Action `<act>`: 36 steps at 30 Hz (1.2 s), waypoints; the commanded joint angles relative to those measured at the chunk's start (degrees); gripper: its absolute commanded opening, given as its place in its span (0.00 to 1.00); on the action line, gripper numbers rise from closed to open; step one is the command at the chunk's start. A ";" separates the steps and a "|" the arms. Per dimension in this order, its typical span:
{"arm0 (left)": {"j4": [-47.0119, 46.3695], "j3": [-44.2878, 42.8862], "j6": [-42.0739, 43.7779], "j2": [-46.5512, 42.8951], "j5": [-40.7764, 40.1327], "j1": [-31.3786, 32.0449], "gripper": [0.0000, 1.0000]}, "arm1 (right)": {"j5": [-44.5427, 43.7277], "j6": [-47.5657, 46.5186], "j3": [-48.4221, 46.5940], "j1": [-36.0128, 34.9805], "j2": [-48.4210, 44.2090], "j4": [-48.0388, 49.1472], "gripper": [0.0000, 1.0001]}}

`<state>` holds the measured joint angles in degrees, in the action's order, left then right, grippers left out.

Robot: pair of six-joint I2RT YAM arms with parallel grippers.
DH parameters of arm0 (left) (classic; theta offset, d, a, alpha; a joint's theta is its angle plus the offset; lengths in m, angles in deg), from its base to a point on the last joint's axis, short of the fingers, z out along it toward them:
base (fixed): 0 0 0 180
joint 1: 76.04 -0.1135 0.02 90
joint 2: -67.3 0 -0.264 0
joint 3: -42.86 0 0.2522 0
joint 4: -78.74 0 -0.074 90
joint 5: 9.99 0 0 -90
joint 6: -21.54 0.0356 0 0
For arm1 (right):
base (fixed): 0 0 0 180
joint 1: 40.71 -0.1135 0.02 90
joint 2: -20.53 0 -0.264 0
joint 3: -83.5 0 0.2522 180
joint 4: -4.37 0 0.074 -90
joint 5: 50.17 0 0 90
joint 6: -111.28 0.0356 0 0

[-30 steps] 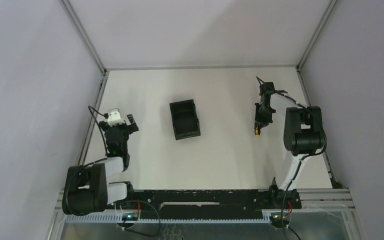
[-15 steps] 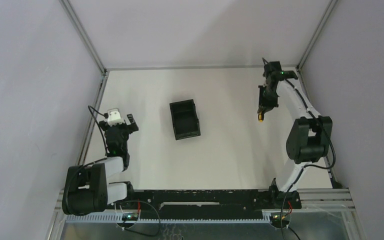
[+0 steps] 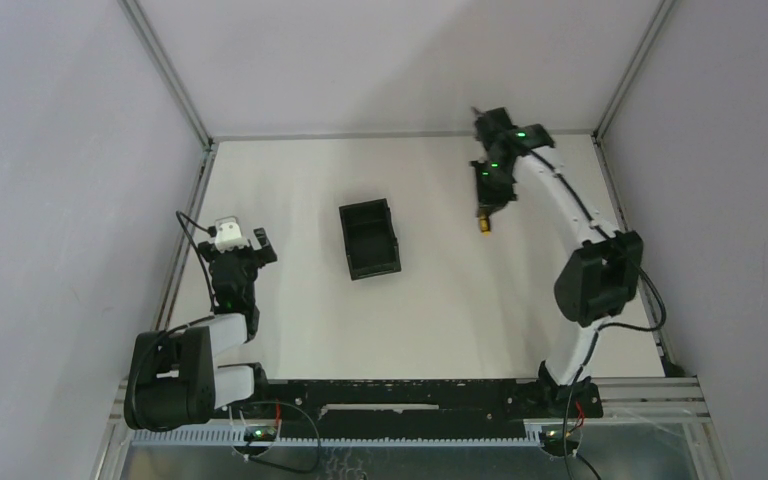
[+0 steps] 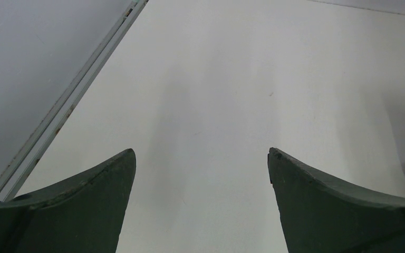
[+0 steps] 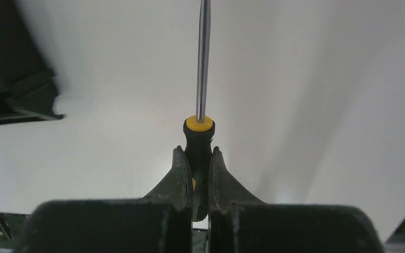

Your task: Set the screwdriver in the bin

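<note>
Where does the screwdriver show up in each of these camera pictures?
Top external: screwdriver right of centre, in the right gripper.
Left wrist: not in it.
Right wrist: centre, handle clamped, shaft pointing up.
Shared landmark: the bin, left of it in top and right wrist views.

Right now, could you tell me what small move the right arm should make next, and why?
Probably swing left toward the small black rectangular plastic bin: the right end effector is shut on the slim black-and-yellow-handled screwdriver, well to the bin's right.
</note>
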<state>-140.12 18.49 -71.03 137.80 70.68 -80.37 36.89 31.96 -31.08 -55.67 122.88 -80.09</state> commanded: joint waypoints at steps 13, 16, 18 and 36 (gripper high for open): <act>-2.22 -2.94 0.75 -0.01 -0.57 0.38 1.00 | 3.61 -7.61 -31.82 -30.20 25.85 6.85 0.00; -2.22 -2.96 0.74 -0.01 -0.52 0.38 1.00 | 3.11 -8.68 -31.37 -30.67 28.04 8.86 0.00; -2.22 -2.93 0.75 -0.02 -0.56 0.41 1.00 | 2.94 -9.51 -29.96 -30.95 29.16 10.71 0.00; -2.22 -2.93 0.73 -0.01 -0.55 0.39 1.00 | -3.52 -9.56 -23.33 -32.34 30.44 15.60 0.42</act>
<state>-140.12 18.49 -71.03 137.80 70.68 -80.33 35.45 22.21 -54.49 -87.30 156.45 -67.26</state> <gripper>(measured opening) 0.996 0.378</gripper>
